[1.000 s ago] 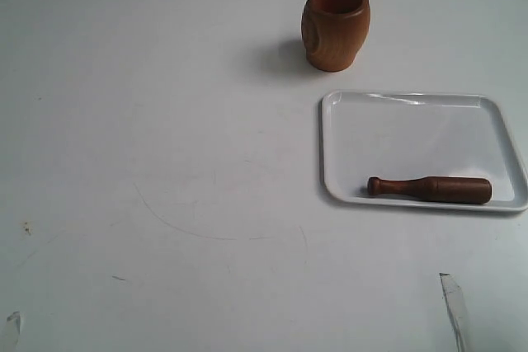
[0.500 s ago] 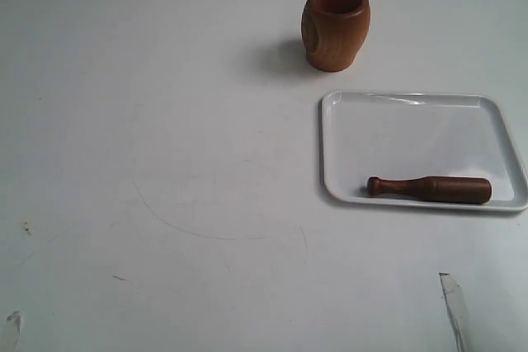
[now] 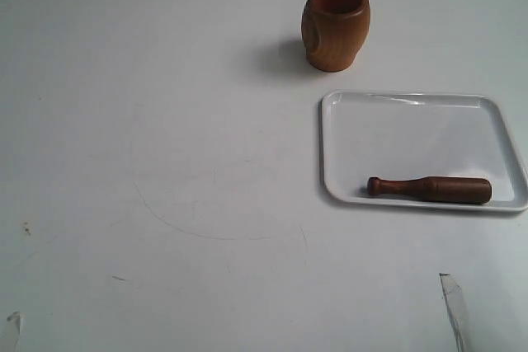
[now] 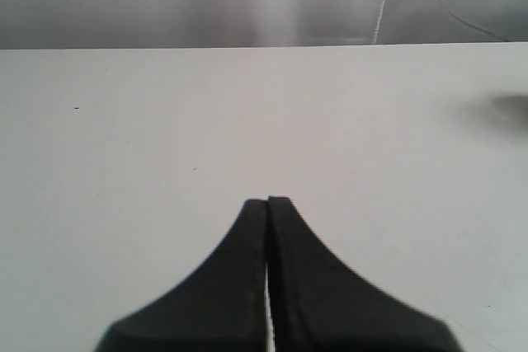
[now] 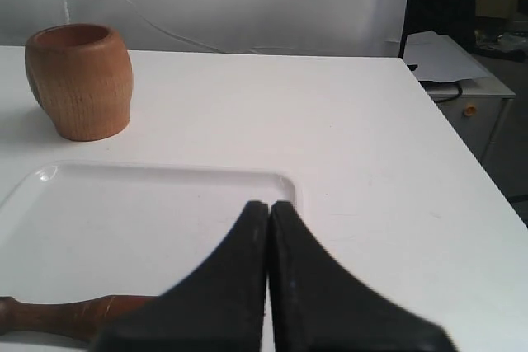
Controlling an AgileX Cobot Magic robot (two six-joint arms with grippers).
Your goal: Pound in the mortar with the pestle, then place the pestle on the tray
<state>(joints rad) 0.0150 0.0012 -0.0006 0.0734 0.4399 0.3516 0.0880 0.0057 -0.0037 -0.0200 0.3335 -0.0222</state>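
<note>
The reddish-brown wooden mortar (image 3: 336, 26) stands upright at the back of the white table, also seen as mortar (image 5: 79, 80). In front of it lies the glossy white tray (image 3: 412, 133), tray (image 5: 148, 220) in the right wrist view. The dark pestle (image 3: 430, 189) lies flat along the tray's near rim, knob end pointing left; part of the pestle (image 5: 66, 317) shows beside my right fingers. My right gripper (image 5: 269, 204) is shut and empty, hovering near the tray's corner. My left gripper (image 4: 268, 199) is shut and empty over bare table. Neither gripper shows in the exterior view.
Faint scratch marks (image 3: 190, 228) cross the table's middle. Two pale tape-like scraps lie near the front edge, one at the right (image 3: 452, 307) and one at the left (image 3: 11, 323). The table's right edge (image 5: 462, 146) drops off beside a cluttered area.
</note>
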